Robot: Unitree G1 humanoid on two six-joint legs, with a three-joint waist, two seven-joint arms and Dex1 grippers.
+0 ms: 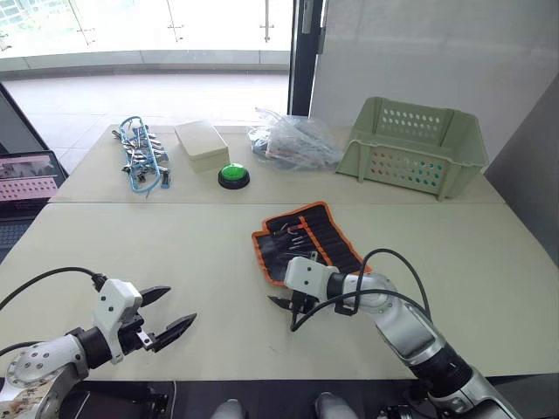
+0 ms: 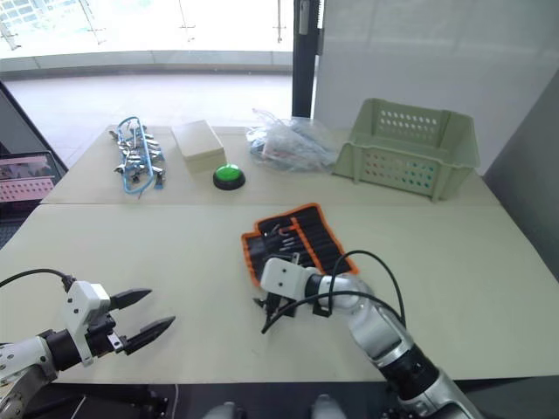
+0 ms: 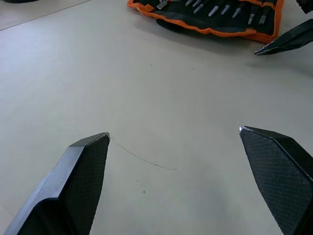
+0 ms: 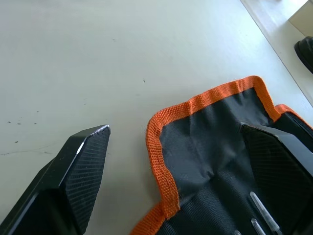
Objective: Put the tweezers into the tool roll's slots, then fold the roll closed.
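Note:
The tool roll [image 1: 307, 237], black with orange edging, lies unfolded on the table right of centre. Slim tweezers [image 1: 291, 237] sit in its slots, and their metal tips [image 3: 215, 10] show in a row. My right gripper [image 1: 286, 307] is open at the roll's near edge. In the right wrist view one finger is over the bare table and the other over the black fabric [image 4: 210, 147], with the orange corner between them. My left gripper [image 1: 171, 309] is open and empty above bare table at the near left, well apart from the roll.
Along the far side stand a blue-and-silver bundle of clips and cables [image 1: 140, 159], a cream box [image 1: 202, 145], a green button [image 1: 233, 175], a crumpled plastic bag [image 1: 293, 140] and a pale green basket [image 1: 414, 145]. A laptop [image 1: 26, 179] sits past the left edge.

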